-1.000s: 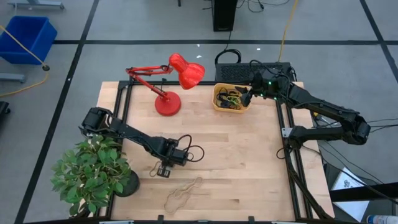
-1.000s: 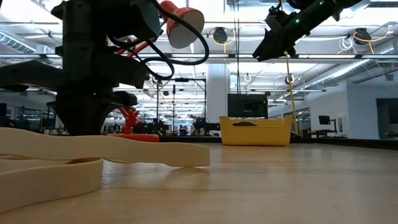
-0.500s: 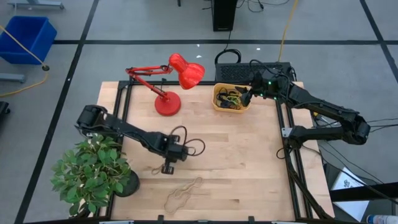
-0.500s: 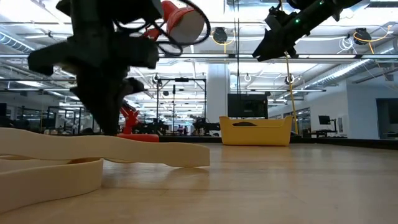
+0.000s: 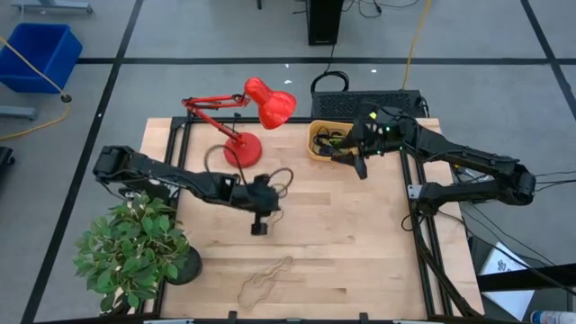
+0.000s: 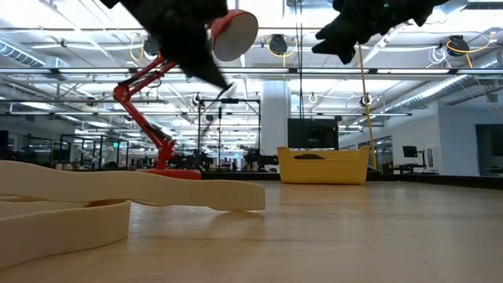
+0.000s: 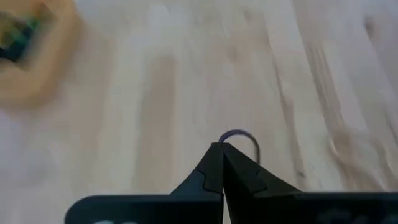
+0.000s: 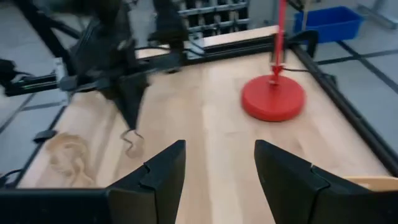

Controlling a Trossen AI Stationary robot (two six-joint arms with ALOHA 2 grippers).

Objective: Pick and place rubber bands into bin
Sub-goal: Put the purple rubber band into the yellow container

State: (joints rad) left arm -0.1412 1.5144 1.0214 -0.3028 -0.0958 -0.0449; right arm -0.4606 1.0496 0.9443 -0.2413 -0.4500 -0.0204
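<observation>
My left gripper (image 5: 259, 227) hangs over the middle of the table, shut on a thin dark bluish rubber band (image 7: 241, 135). It also shows in the right wrist view (image 8: 129, 112). The orange-yellow bin (image 5: 317, 148) stands at the far right of the table with several coloured bands in it. It also shows in the low view (image 6: 322, 167). My right gripper (image 5: 361, 167) is open and empty at the bin's near side, above the table (image 8: 219, 158). Tan rubber bands (image 5: 264, 279) lie flat near the table's near edge. My left gripper pinches the rubber band between its two fingertips; a small loop of it (image 7: 242, 137) shows just past the tips. The fingers point down. The band hangs slack below them (image 8: 132, 144), clear of the table.
A red desk lamp (image 5: 243, 148) stands at the far middle, left of the bin. A potted plant (image 5: 135, 247) stands at the near left corner. A blue bin (image 5: 40, 54) is on the floor beyond the table. Bare wood lies between the two grippers.
My left gripper has risen off the table and gone toward the right and far edges, carrying the band lifted clear. My right gripper has come from above the bin toward the near edge and now faces the left arm.
</observation>
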